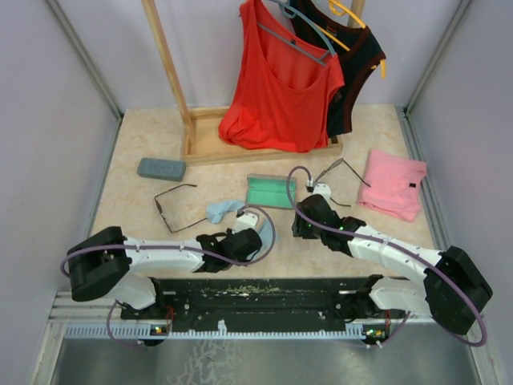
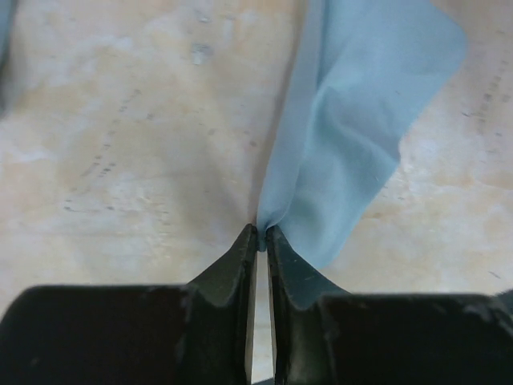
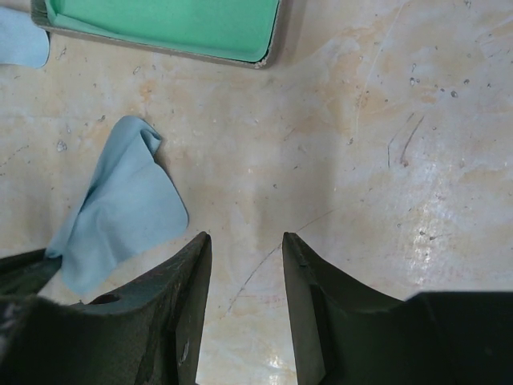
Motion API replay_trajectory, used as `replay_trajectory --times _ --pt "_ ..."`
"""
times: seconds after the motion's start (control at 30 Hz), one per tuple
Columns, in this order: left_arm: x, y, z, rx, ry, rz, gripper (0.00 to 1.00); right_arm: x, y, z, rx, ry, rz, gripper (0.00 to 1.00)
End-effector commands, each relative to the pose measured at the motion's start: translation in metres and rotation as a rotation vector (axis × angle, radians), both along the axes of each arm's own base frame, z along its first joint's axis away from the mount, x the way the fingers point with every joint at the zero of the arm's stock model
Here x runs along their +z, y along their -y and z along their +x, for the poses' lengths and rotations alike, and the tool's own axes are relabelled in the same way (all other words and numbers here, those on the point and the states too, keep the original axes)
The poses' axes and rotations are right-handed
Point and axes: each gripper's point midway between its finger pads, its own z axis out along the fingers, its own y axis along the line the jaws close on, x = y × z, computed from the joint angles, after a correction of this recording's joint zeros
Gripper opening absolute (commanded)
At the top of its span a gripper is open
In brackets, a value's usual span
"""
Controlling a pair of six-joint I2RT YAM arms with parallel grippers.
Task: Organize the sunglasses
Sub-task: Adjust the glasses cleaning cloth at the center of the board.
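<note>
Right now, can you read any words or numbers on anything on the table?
None can be read.
The pink cloth has a small dark tag, too small to read.
The grey case, the open green-lined case and the blue cloth show no writing.

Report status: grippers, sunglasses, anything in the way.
Left gripper shut on cloth. Right gripper open, empty. Sunglasses left, second pair right, both untouched. Open case between them.

Robot lab booth: grey partition walls [image 1: 40, 120], rail-mounted arms [image 1: 160, 255], staged clothes rack [image 1: 170, 72].
</note>
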Motion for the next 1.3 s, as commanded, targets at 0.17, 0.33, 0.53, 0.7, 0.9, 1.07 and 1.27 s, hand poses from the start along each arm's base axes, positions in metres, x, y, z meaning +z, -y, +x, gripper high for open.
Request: replay_trajectory --times 0.17,0.33,0.53,0.7,0.9,1.07,1.27 --pt "0.013 -0.027 0.027 -0.013 0.085 0.125 0.17 0.012 -0.015 0.006 0.039 0.041 0.079 0.41" --pt "0.018 -0.032 0.038 -0.002 0.095 0.111 0.18 0.013 -0.038 0.007 0.120 0.023 0.132 0.42" --pt "0.026 -0.033 0.049 -0.009 0.083 0.027 0.22 0.010 -0.064 0.008 0.207 -0.020 0.182 0.42" --pt "0.034 -0.032 0.048 0.012 0.062 -0.052 0.36 0.000 -0.070 0.008 0.238 -0.054 0.161 0.44" --pt "0.036 -0.026 0.036 0.024 0.005 -0.170 0.43 -0.009 -0.069 0.009 0.238 -0.090 0.085 0.44" --pt "0.031 -0.026 0.027 0.063 -0.045 -0.227 0.45 -0.016 -0.073 0.002 0.253 -0.120 0.011 0.44" --pt "0.028 -0.030 0.026 0.131 -0.060 -0.262 0.49 -0.015 -0.079 0.010 0.250 -0.092 -0.017 0.44"
